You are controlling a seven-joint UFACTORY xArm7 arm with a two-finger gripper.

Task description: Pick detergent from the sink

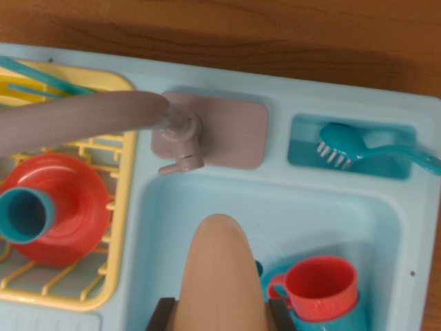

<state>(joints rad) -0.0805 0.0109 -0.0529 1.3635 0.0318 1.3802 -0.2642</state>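
Detergent bottle (220, 276), beige and tapered, fills the bottom centre of the wrist view, rising out of a pale blue toy sink (386, 227) set on a wooden desk (275, 34). Dark gripper (222, 318) fingers show at either side of the bottle's base, at the frame's lower edge, and appear clamped on it; the contact itself is largely cut off by the frame. Just to the bottle's right in the wrist view, a red cup (319, 288) sits nested in a teal cup (344, 318) in the basin. Behind, a grey faucet (180, 134) swings its spout toward the wrist view's left, over a yellow dish rack (114, 207) holding a red plate (65, 207) and a small teal cup (24, 215). A teal brush (358, 148) lies in the recess at the back right. Judging by the hold, the grasp looks made; whether the bottle is clear of the sink floor cannot be told, so lifting it out remains.
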